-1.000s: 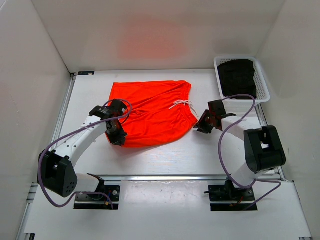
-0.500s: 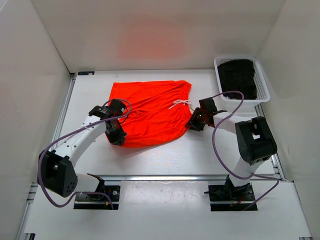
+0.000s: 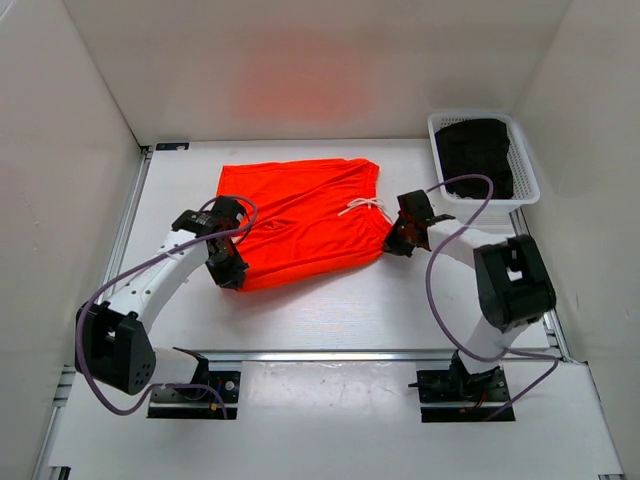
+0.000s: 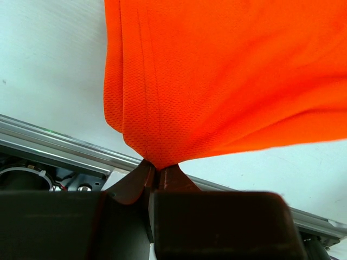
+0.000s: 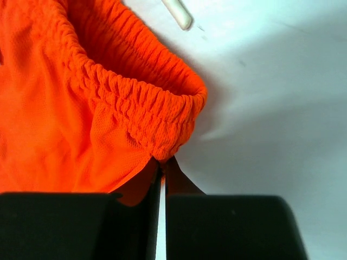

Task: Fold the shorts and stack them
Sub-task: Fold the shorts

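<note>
The bright orange-red shorts [image 3: 300, 220] lie spread on the white table, waistband to the right, white drawstring [image 3: 362, 207] on top. My left gripper [image 3: 228, 276] is shut on the near left hem corner of the shorts [image 4: 206, 81], fabric pinched between its fingertips [image 4: 156, 169]. My right gripper [image 3: 392, 243] is shut on the near end of the elastic waistband [image 5: 141, 103], gathered at its fingertips [image 5: 162, 161]. A drawstring tip [image 5: 178, 12] shows at the top of the right wrist view.
A white plastic basket [image 3: 484, 157] with dark folded clothing stands at the back right. White walls enclose the table on three sides. An aluminium rail [image 3: 330, 353] runs along the table's near edge and shows in the left wrist view [image 4: 49, 142].
My right gripper moved left to the waistband corner and closed on it. The near edge of the shorts has shifted slightly back with both grippers holding it.
</note>
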Controlling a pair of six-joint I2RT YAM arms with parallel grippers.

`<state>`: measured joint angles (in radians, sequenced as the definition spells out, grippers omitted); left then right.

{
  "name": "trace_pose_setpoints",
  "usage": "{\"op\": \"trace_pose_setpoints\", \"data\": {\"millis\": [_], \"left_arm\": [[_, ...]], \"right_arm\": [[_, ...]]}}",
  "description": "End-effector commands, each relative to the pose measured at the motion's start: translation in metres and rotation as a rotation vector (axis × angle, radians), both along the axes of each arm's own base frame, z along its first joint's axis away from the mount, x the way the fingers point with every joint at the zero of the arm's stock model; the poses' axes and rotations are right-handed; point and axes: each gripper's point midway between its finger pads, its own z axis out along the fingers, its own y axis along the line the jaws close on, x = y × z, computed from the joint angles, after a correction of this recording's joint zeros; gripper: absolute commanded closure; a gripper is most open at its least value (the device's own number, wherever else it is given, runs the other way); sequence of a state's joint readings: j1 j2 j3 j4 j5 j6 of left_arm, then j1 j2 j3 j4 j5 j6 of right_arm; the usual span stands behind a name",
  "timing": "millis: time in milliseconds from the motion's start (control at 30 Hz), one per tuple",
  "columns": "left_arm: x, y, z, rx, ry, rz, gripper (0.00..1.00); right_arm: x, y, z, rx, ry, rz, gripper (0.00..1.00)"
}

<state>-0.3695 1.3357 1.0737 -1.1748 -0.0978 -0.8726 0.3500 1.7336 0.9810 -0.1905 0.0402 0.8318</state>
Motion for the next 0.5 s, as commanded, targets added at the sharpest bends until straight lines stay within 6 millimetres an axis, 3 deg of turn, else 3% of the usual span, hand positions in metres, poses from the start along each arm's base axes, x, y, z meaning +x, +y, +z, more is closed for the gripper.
{"op": "trace_pose_setpoints", "data": {"millis": [0, 100, 167, 200, 267, 367, 400, 433, 467], "left_arm": [[0.004, 0.011, 0.021, 0.013, -0.058, 0.008, 0.9], [0.005, 0.016, 0.031, 0.005, -0.088, 0.019, 0.9], [0.006, 0.014, 0.041, -0.013, -0.114, 0.018, 0.9], [0.003, 0.015, 0.042, -0.013, -0.115, 0.018, 0.9], [0.01, 0.012, 0.057, -0.031, -0.165, 0.018, 0.9], [0.029, 0.012, 0.079, -0.042, -0.224, 0.02, 0.9], [0.038, 0.015, 0.078, -0.021, -0.218, 0.024, 0.9], [0.053, 0.017, 0.094, -0.027, -0.258, 0.032, 0.9], [0.063, 0.021, 0.098, -0.007, -0.27, 0.019, 0.9]], "right_arm": [[-0.02, -0.024, 0.026, -0.085, -0.04, -0.027, 1.0], [-0.041, -0.035, 0.041, -0.132, -0.042, -0.01, 1.0], [-0.061, -0.043, 0.04, -0.162, -0.011, 0.009, 1.0], [-0.065, -0.044, 0.051, -0.161, -0.031, 0.018, 1.0], [-0.08, -0.053, 0.055, -0.191, 0.0, 0.022, 1.0], [-0.087, -0.058, 0.081, -0.195, -0.041, 0.031, 1.0], [-0.081, -0.057, 0.097, -0.189, -0.075, 0.038, 1.0], [-0.077, -0.058, 0.106, -0.199, -0.094, 0.036, 1.0], [-0.076, -0.058, 0.108, -0.213, -0.076, 0.049, 1.0]]}}
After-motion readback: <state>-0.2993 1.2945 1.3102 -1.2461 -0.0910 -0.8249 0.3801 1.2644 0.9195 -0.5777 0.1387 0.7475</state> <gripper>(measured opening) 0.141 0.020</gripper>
